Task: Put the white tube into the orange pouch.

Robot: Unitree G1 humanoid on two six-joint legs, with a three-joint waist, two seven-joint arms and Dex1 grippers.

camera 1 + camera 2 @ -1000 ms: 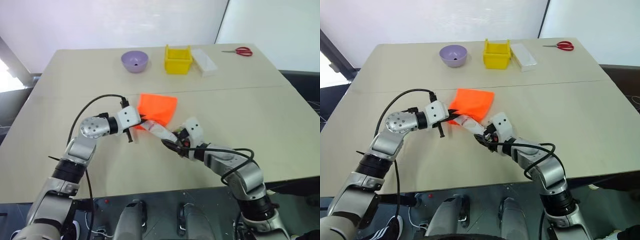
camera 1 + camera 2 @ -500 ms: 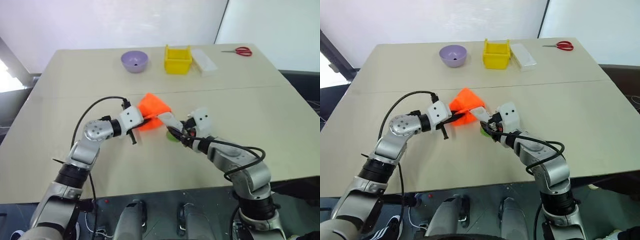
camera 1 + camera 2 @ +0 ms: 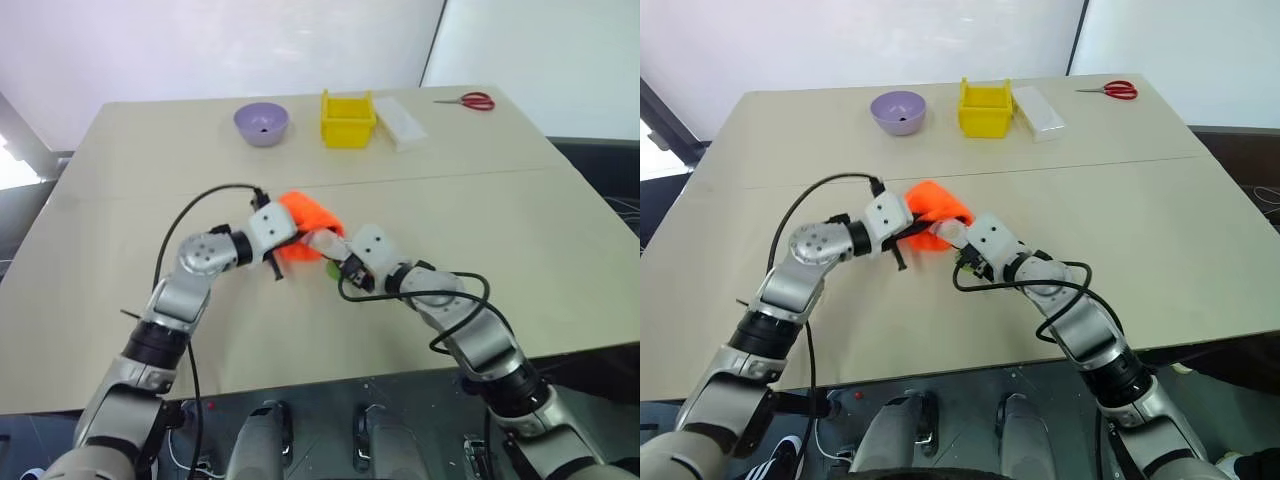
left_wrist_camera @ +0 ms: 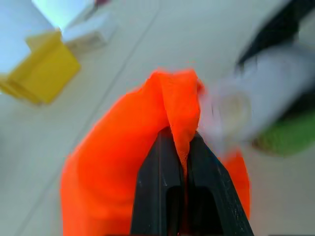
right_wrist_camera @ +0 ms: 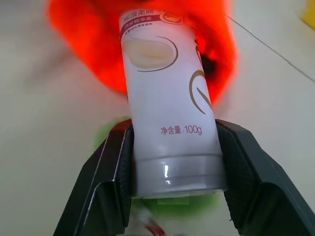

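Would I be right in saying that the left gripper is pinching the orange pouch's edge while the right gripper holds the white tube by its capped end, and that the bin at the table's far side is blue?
Not quite: the bin is yellow, as the left eye view shows. The rest holds: the left gripper pinches the orange pouch, and the right gripper holds the white tube by its capped end.

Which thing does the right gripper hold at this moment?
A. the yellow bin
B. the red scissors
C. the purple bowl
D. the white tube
D: in the right wrist view the two black fingers of the right gripper clamp the cap end of the white tube, whose far end points at the orange pouch.
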